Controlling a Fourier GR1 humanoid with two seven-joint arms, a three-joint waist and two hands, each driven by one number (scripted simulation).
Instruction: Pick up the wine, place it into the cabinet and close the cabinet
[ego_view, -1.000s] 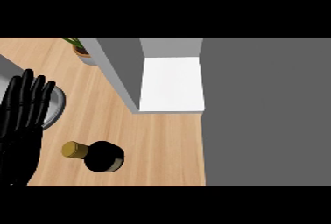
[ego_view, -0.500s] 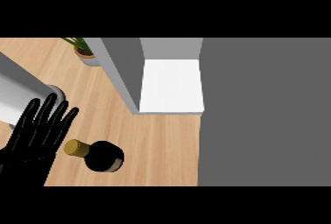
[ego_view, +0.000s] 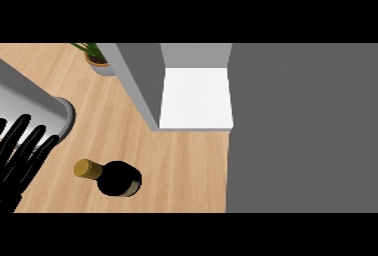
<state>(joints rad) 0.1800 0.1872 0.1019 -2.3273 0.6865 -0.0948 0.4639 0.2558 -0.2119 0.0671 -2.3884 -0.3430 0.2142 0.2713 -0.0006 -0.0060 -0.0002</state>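
Observation:
The wine bottle (ego_view: 117, 179) is dark with a gold cap and shows from above, its cap leaning left, on the wooden counter (ego_view: 181, 165). My left hand (ego_view: 21, 152) is at the left edge, fingers straight and spread, pointing up. It is open and apart from the bottle, a short way to its left. The cabinet stands open, with its white shelf (ego_view: 196, 97) behind a grey side panel (ego_view: 142, 82). My right hand does not show.
A grey rounded object (ego_view: 35, 107) reaches in from the upper left, just above my fingers. A small potted plant (ego_view: 96, 57) stands at the back beside the cabinet. A wide grey surface (ego_view: 303, 127) fills the right side.
My left hand swung right toward the bottle, then drew back to the left edge. The grey rounded object has come further into view. The bottle has not moved.

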